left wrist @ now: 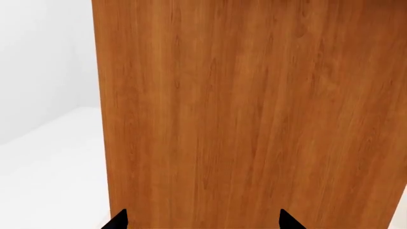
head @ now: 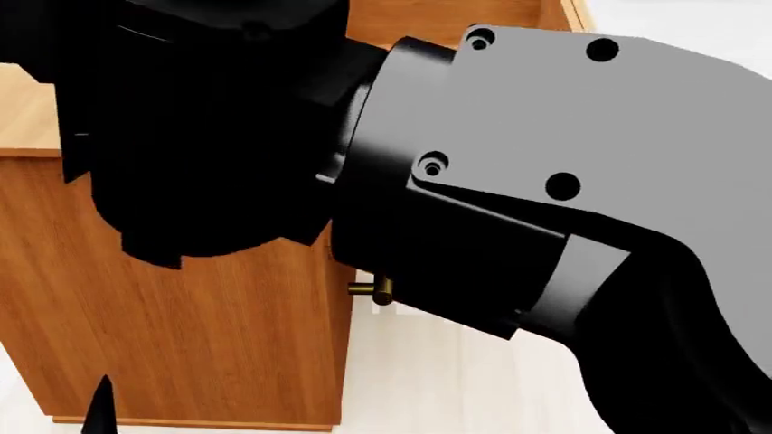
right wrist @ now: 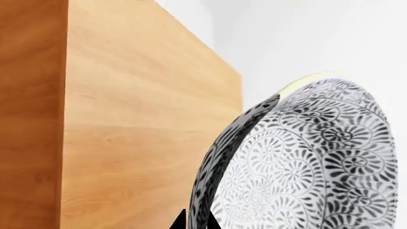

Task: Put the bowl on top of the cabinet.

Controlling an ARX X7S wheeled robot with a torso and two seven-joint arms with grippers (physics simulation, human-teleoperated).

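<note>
Bowl (right wrist: 305,162) in right tool (right wrist: 190,220) above cabinet (right wrist: 140,124).

White floor (head: 458,380) carries orange-brown cabinet (head: 181,316); cabinet stands directly on floor, base edge visible.

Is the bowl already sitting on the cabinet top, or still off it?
Off it. In the right wrist view the bowl hangs tipped on edge at the right end effector, over the cabinet top.

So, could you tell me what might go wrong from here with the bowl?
The right gripper's fingers pinch only the bowl by its rim, and it is tilted on edge, so it could slip. It is held over the cabinet top, so it might clip the edge. The right arm blocks the head view.
</note>
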